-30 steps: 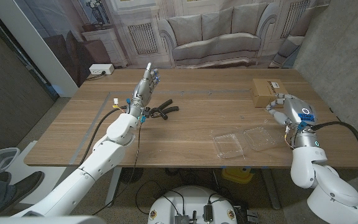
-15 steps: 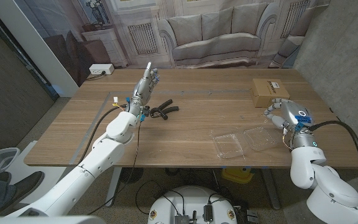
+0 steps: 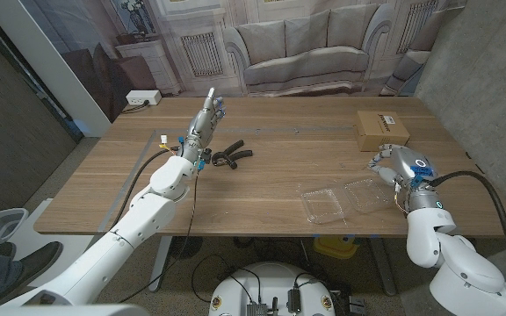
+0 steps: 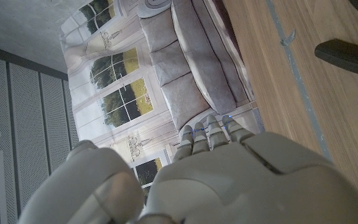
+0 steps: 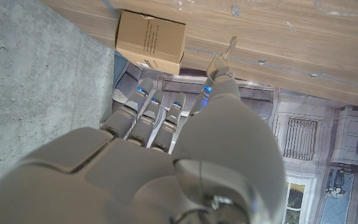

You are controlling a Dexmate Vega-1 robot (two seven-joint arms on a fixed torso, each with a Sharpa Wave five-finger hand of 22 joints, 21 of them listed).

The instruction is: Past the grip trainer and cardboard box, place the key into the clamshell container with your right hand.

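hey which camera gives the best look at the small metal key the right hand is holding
The right wrist view: the small silver metal key sticks out clearly from the right hand's fingertips, with the brown cardboard box beyond. In the head view that hand is near the clear plastic clamshell container, but the key is too small to make out.

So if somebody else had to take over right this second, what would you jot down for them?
Right hand pinches the key, raised near the cardboard box.
Left hand holds nothing, fingers pointing toward the table's far side, beside the grip trainer.
Clamshell container lies open on the table's near edge, with nothing visible inside.
Done: key picked up.
Left: carry it over the clamshell container and let go.
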